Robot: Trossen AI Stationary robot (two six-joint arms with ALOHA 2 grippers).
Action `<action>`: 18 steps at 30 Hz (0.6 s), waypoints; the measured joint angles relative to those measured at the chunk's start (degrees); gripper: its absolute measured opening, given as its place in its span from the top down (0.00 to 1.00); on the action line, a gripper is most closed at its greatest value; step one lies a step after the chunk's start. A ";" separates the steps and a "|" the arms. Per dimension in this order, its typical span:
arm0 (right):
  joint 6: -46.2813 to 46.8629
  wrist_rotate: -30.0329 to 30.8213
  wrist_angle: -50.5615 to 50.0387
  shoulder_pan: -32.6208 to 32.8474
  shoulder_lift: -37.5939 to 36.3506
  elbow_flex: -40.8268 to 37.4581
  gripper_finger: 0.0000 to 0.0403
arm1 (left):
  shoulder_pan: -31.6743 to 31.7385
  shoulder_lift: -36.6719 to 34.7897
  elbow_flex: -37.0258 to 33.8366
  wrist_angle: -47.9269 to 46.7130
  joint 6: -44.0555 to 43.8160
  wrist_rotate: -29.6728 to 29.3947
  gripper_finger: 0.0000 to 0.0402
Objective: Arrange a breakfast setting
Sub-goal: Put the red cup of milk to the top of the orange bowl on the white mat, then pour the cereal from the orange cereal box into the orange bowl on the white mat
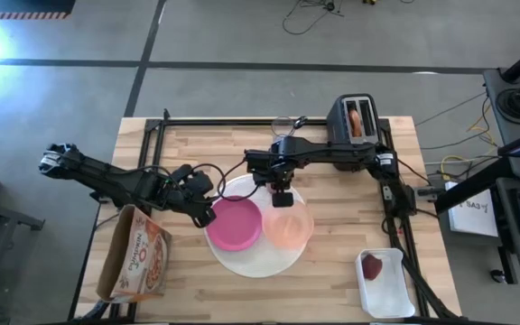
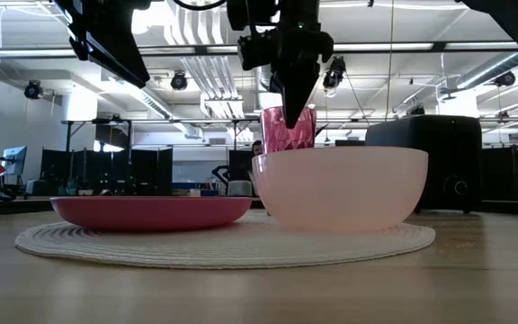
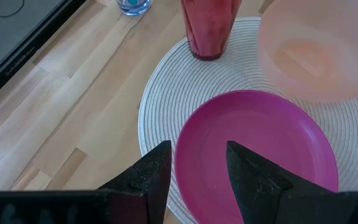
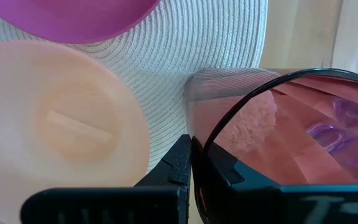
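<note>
A white round woven mat [image 1: 246,262] lies mid-table. On it rest a magenta plate [image 1: 235,223] and a translucent peach bowl [image 1: 289,227]. At the mat's far edge stands a pink tumbler [image 2: 288,128], with my right gripper [image 4: 192,165] shut on its rim, pointing down. The bowl hides the tumbler's base in the low view. My left gripper [image 3: 197,168] hovers open above the plate's left rim, clear of it. A clear glass [image 1: 283,125] stands at the far edge. A dark-red fruit [image 1: 371,267] lies in a white tray. My right gripper pinches the tumbler's rim [image 4: 205,144] with one finger inside the cup and one outside. The fingers come from above, pointing down. The tumbler stands nearly upright below them, its base [image 3: 205,55] on the mat's far edge.
A dark toaster [image 1: 355,120] with something tan in its slot stands at the far right. A cereal box [image 1: 138,255] stands at the near left. The white tray [image 1: 395,298] sits at the near right corner. Bare wood shows left of the mat.
</note>
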 joint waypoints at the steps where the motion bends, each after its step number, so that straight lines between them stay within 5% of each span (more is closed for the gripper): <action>1: 0.35 0.00 -0.02 0.00 0.00 0.00 0.97 | 0.00 0.00 0.00 0.00 0.00 -0.01 0.66; 18: 0.48 0.63 -0.76 -0.02 -0.57 -0.09 0.64 | -0.01 0.00 -0.01 -0.02 -0.02 0.09 0.66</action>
